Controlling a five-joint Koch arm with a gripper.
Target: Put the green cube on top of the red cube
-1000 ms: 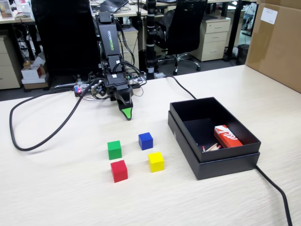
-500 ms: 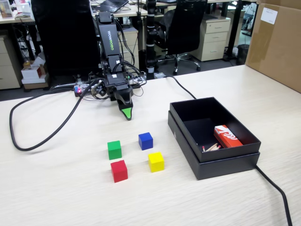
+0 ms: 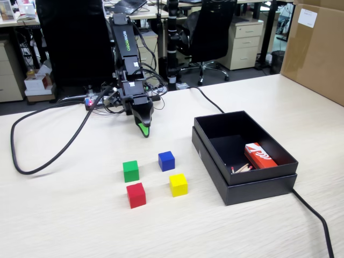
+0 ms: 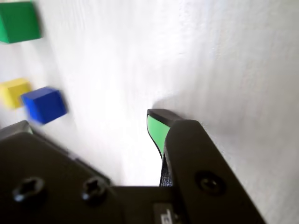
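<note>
In the fixed view the green cube (image 3: 130, 171) sits on the table with the red cube (image 3: 136, 194) just in front of it, a small gap between them. My gripper (image 3: 144, 128) hangs tip-down close to the table, behind the cubes and a little to their right, holding nothing. In the wrist view the gripper (image 4: 93, 126) is open, with bare table showing between the green-lined fingertip (image 4: 156, 130) and the other jaw at the lower left. The green cube (image 4: 17, 21) is at the top left corner there. The red cube is out of the wrist view.
A blue cube (image 3: 166, 160) and a yellow cube (image 3: 178, 184) sit right of the green and red ones; both show blurred in the wrist view, blue (image 4: 44, 105) and yellow (image 4: 14, 92). An open black box (image 3: 244, 185) holds a red-and-white packet (image 3: 259, 156). A black cable (image 3: 51, 156) loops at the left.
</note>
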